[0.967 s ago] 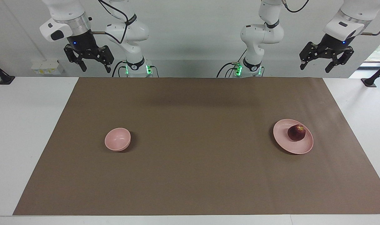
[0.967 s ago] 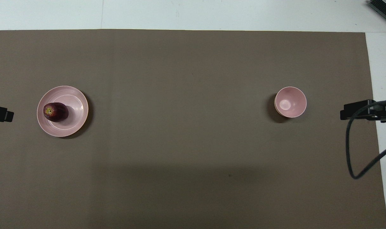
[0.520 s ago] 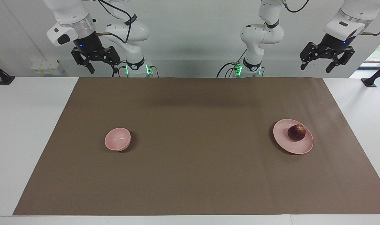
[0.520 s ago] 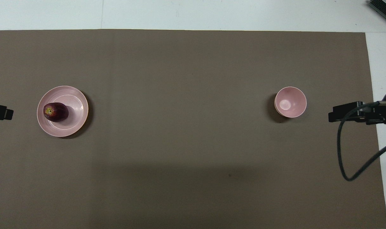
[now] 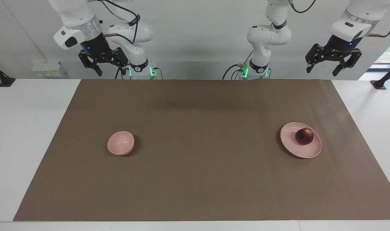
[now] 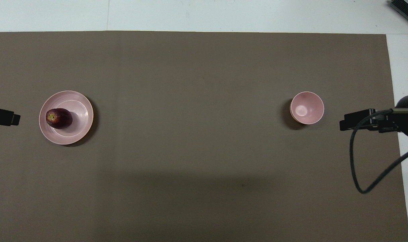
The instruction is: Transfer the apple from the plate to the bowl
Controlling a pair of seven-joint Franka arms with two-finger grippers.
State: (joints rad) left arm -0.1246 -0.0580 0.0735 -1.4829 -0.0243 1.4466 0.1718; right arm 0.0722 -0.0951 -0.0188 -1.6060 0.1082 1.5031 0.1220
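The apple (image 5: pixel 304 136) lay on the plate (image 5: pixel 296 149), toward the left arm's end of the mat (image 5: pixel 201 179). The bowl (image 5: pixel 120 143) stood on the mat too, well apart from the plate, toward the right arm's end. The left gripper (image 5: pixel 333 65) hung high above the mat's edge near the plate, jaws wide, holding nothing. The right gripper (image 5: pixel 102 65) hung high above the mat's edge near the bowl, likewise wide and bare.

Left gripper (image 6: pixel 4 116) cut by overhead edge; right gripper's fingers in view.
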